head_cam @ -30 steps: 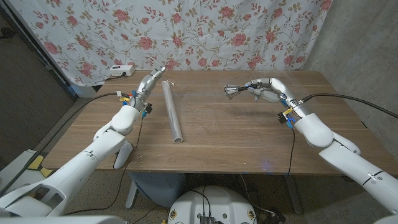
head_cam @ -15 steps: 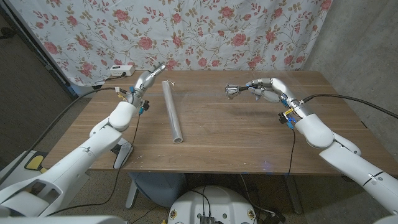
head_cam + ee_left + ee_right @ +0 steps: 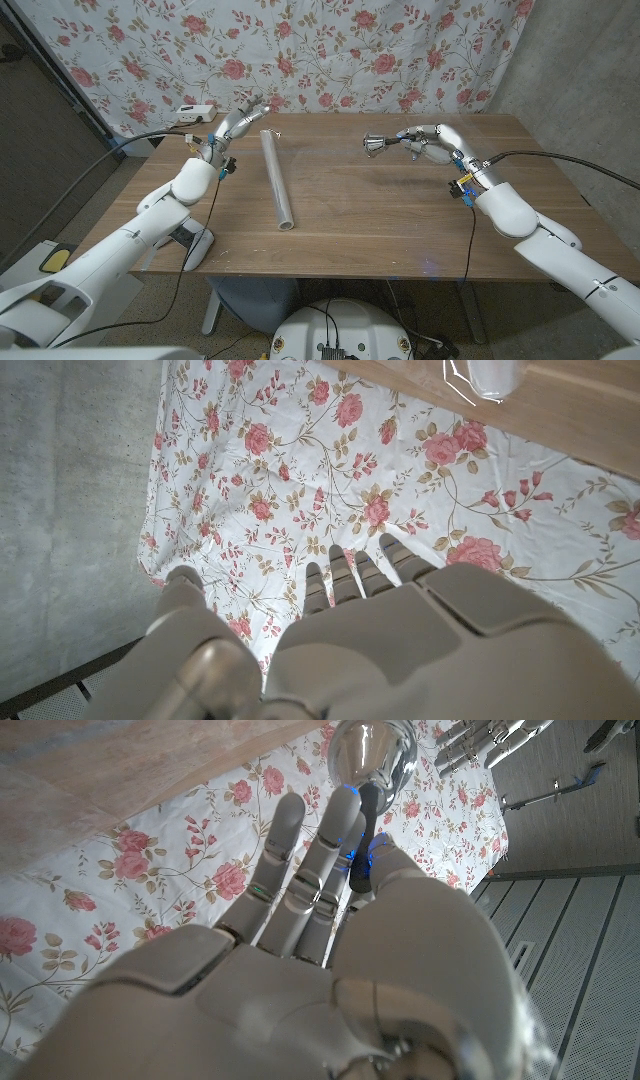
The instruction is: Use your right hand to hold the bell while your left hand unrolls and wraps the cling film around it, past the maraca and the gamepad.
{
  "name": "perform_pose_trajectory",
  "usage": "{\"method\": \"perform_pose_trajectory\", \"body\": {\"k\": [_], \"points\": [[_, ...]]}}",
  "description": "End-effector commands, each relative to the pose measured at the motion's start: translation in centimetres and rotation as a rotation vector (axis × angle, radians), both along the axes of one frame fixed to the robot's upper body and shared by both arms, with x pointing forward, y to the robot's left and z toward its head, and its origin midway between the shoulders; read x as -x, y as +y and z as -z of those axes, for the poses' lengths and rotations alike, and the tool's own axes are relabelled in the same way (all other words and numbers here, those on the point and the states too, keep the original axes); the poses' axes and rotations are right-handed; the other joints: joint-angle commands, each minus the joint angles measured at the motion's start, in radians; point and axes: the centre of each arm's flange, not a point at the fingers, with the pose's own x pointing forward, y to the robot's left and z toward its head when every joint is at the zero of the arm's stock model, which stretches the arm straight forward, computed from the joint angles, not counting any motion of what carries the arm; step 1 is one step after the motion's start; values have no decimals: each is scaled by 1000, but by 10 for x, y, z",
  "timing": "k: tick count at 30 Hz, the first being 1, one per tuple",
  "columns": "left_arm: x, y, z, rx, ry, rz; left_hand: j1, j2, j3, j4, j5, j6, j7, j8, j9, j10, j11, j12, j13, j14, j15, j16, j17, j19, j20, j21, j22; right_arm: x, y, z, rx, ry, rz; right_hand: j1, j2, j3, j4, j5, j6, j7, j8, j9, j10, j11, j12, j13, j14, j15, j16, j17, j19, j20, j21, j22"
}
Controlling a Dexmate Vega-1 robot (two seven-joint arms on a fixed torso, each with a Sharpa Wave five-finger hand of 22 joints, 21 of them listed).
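A robot works at a wooden desk (image 3: 380,215) backed by a rose-patterned cloth (image 3: 330,50). Its right hand (image 3: 425,143) is raised above the desk's far right part and pinches a small silver bell (image 3: 375,144) by its dark handle, mouth pointing toward the middle; in the right wrist view the bell (image 3: 373,753) sits just beyond the fingertips (image 3: 288,808). The left hand (image 3: 238,122) hovers at the far left edge, fingers spread and holding nothing, just beside the far end of the cling film roll (image 3: 277,178), which lies front to back on the desk.
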Motion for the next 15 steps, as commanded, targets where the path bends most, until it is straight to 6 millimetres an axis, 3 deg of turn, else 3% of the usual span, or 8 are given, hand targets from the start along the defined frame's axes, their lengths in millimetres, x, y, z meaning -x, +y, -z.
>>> {"method": "perform_pose_trajectory", "body": {"k": [1, 6, 12, 15], "points": [[9, -3, -10, -177, -99, -109, 79, -19, 12, -10, 8, -94, -15, -13, 4, -13, -12, -10, 4, -1, -15, 1, 4, 20, 0, -2, 4, 0, -2, -1, 4, -3, 3, 9, 1, 6, -2, 6, 11, -1, -5, 3, 5, -5, -2, 4, 8, -12, -6, 4, -4, -144, 6, -1], [11, 0, -14, -236, -121, -140, 105, -29, 14, -8, 10, -119, -18, -9, 5, -23, -16, -14, 5, -9, -16, -2, 4, 25, -3, -2, 4, 1, -4, -3, 5, -9, 2, 9, 0, 7, -2, 6, 11, -2, -6, 3, 4, -5, -4, 4, 10, -12, -8, 5, -5, -144, 10, -5], [14, 0, -20, -319, -157, -182, 139, -41, 16, -1, 12, -23, 3, 33, 10, -23, -16, -13, 7, -9, -18, 0, 4, 28, -5, -4, 4, 2, -5, -4, 5, -13, 7, 9, 0, 8, -2, 6, 13, -1, -6, 4, 5, -4, -4, 5, 11, -12, -10, 7, -7, -145, 13, -9], [11, 3, -20, -312, -138, -180, 144, -43, 16, 1, 13, -11, 1, 37, 12, -18, -19, -11, 7, -7, -21, 1, 4, 30, -9, -4, 4, 3, -7, -4, 4, -11, 9, 9, 0, 9, -2, 6, 12, -1, -7, 4, 5, -4, -4, 6, 12, -12, -11, 8, -7, -145, 14, -12]]}}
